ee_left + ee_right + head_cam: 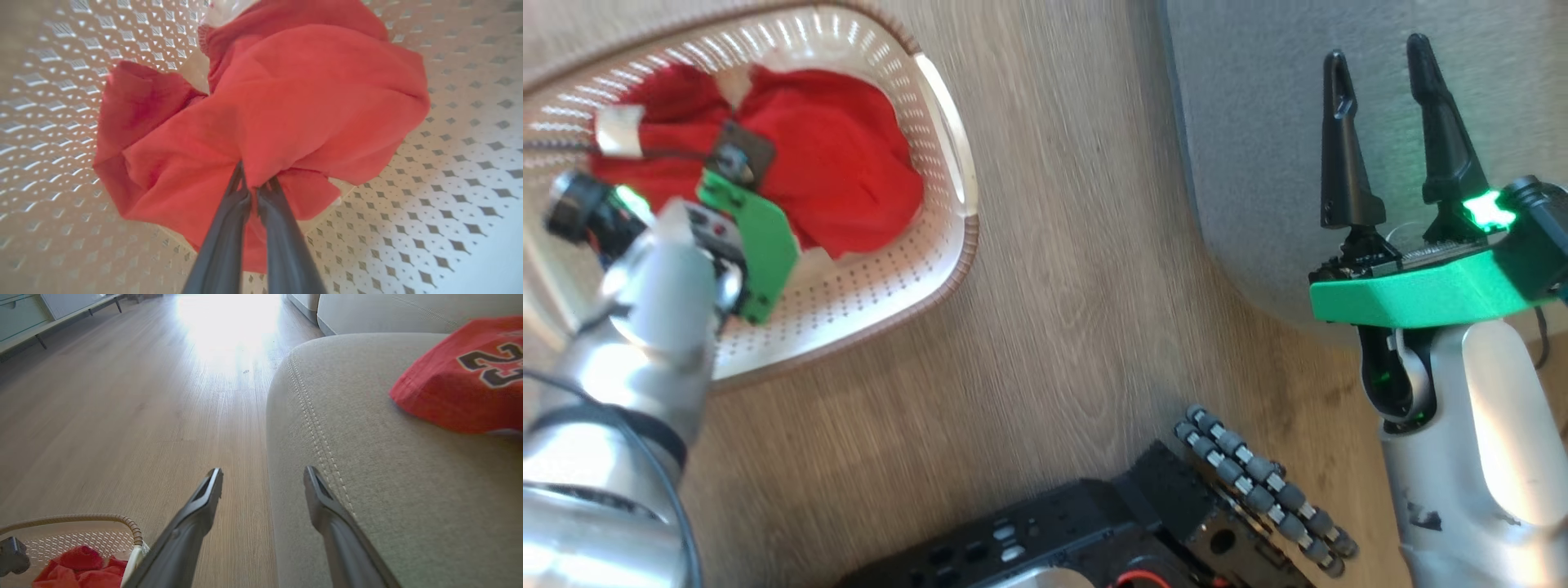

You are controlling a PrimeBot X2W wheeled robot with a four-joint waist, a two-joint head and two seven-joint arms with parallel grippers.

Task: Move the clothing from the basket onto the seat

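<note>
Closest to the left wrist camera, the two dark fingers (222, 245) of the left gripper (254, 179) are clenched together, and their tips pinch a fold of the red clothing (294, 102). The clothing lies bunched inside the basket (449, 163), on its perforated floor, with a bit of white trim at the far side. From the head camera, the basket stands on the wooden floor (1078, 286) at the robot's left. The right gripper (262, 471) is released, with nothing between its spread fingers (192, 522). It hangs at the rounded edge of the grey seat (367, 506). Further back on the seat lies a red jersey (457, 388) with the number 23, well apart from these fingers.
</note>
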